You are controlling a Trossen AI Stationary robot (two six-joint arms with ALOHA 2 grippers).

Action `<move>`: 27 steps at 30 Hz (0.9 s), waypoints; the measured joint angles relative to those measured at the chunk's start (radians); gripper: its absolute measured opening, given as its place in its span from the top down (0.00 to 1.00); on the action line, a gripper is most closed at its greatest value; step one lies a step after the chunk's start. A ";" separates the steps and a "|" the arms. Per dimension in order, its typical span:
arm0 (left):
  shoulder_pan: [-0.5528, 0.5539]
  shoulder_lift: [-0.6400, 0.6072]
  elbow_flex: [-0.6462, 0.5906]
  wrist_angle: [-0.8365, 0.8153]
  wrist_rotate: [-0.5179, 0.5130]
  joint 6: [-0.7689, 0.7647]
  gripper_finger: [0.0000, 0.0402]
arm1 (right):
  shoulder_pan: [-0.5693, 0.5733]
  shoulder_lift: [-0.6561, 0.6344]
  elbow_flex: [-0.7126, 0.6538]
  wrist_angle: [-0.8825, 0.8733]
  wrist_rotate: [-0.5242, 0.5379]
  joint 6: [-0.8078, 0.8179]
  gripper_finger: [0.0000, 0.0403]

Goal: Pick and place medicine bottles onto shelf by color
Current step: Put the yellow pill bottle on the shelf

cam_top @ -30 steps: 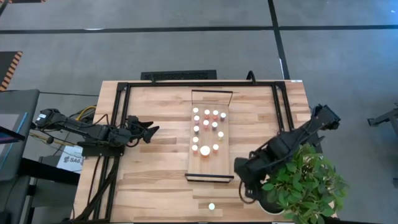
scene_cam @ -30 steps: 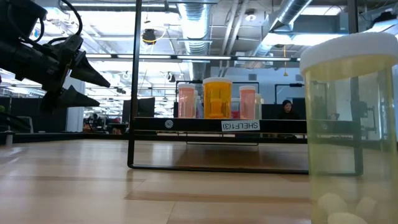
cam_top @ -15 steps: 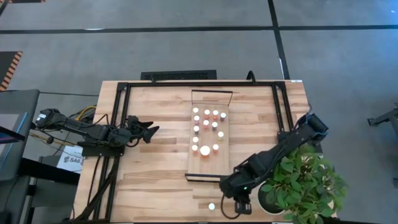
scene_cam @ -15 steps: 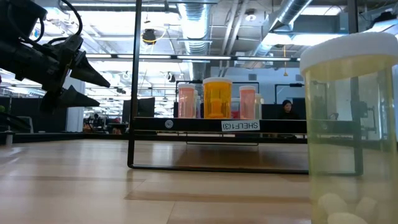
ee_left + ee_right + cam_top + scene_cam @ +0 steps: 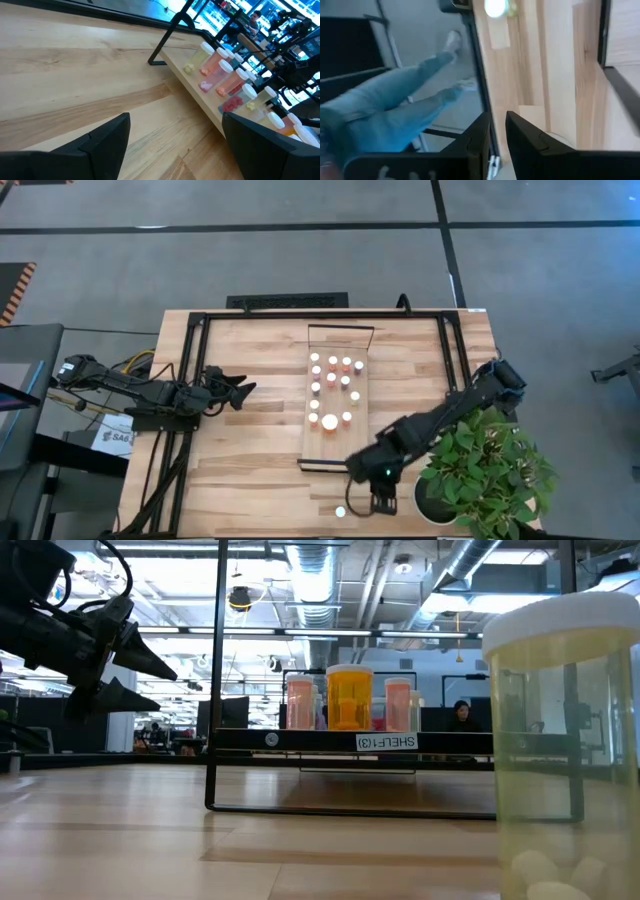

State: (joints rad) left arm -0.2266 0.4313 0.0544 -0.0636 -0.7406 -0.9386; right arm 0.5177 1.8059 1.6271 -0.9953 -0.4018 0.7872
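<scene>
Right claw (image 5: pixel 381 503), fingers nearly together and empty, hovers near the table's (image 5: pixel 250 470) six o'clock edge, beside a lone white-capped yellowish bottle (image 5: pixel 340 511). Left claw (image 5: pixel 243 391) waits spread wide at nine o'clock.

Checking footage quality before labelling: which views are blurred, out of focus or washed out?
Right wrist view: smeared by motion blur. Low view: the near bottle is soft, ceiling lights flare. High view: bottle caps on the shelf blow out white. Left wrist view: far background glary.
</scene>
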 joint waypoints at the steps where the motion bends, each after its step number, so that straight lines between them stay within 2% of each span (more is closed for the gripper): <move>1: 0.000 0.000 0.000 -0.002 0.000 0.000 0.25 | -0.013 -0.016 0.001 -0.003 -0.010 -0.002 0.79; 9: 0.000 0.000 0.001 -0.002 0.000 0.000 0.25 | -0.090 -0.164 0.001 -0.100 -0.018 -0.069 0.79; 18: 0.000 0.000 0.001 -0.002 0.000 0.000 0.25 | -0.264 -0.322 -0.020 -0.157 0.003 -0.364 0.79; 21: 0.000 0.000 0.001 -0.003 0.000 0.000 0.25 | -0.339 -0.396 -0.087 -0.124 -0.044 -0.402 0.79; 27: 0.000 0.000 0.001 -0.004 0.000 0.000 0.25 | -0.470 -0.612 -0.380 0.168 -0.121 -0.406 0.79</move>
State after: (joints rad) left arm -0.2264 0.4316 0.0551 -0.0677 -0.7406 -0.9386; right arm 0.0472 1.1936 1.2471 -0.8278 -0.5228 0.3809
